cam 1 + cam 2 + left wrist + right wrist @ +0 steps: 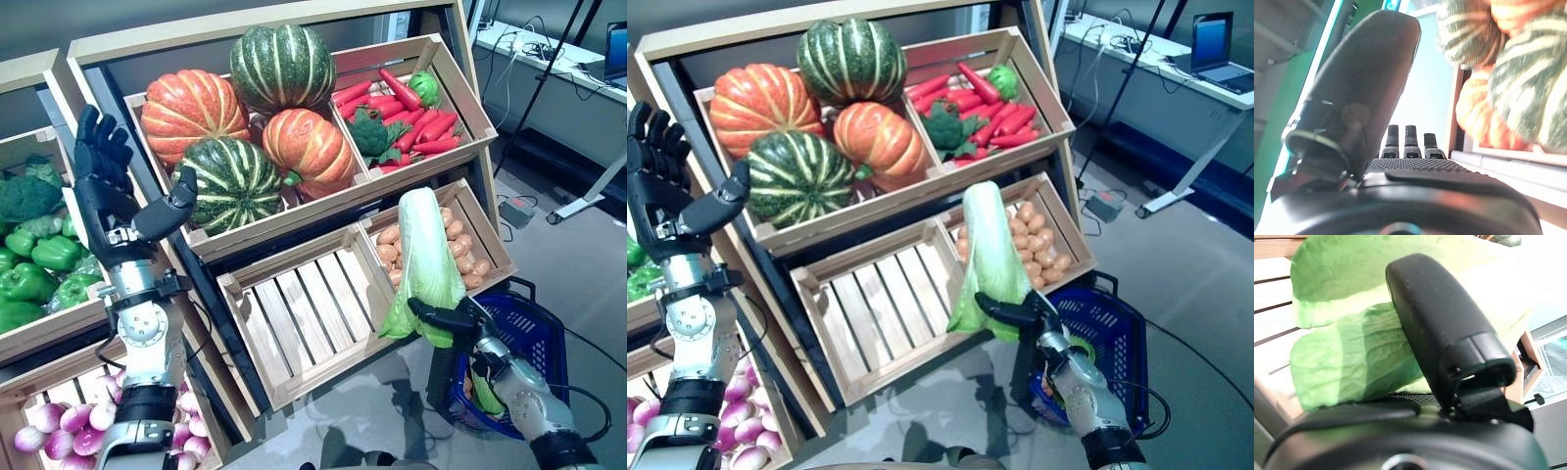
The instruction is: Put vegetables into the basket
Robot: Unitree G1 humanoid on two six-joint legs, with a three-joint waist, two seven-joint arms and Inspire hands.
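Note:
A long napa cabbage (pixel 427 259) with a white stem and green leaves is held upright, stem end up, in front of the lower crates. My right hand (pixel 453 320) is shut on its leafy lower end, and the thumb (pixel 1444 328) presses across the leaves (pixel 1347 367). The blue plastic basket (pixel 534 338) stands on the floor just right of that hand, with something green inside (pixel 484 390). My left hand (pixel 108 186) is raised at the far left, open and empty, in front of the pumpkin crate.
The slanted wooden stand holds pumpkins (pixel 245 108), red chillies and broccoli (pixel 407 113), potatoes (pixel 460 245), green peppers (pixel 39 264), onions (pixel 69 421) and a bare slatted crate (pixel 309 313). A table (pixel 549 59) stands at the back right.

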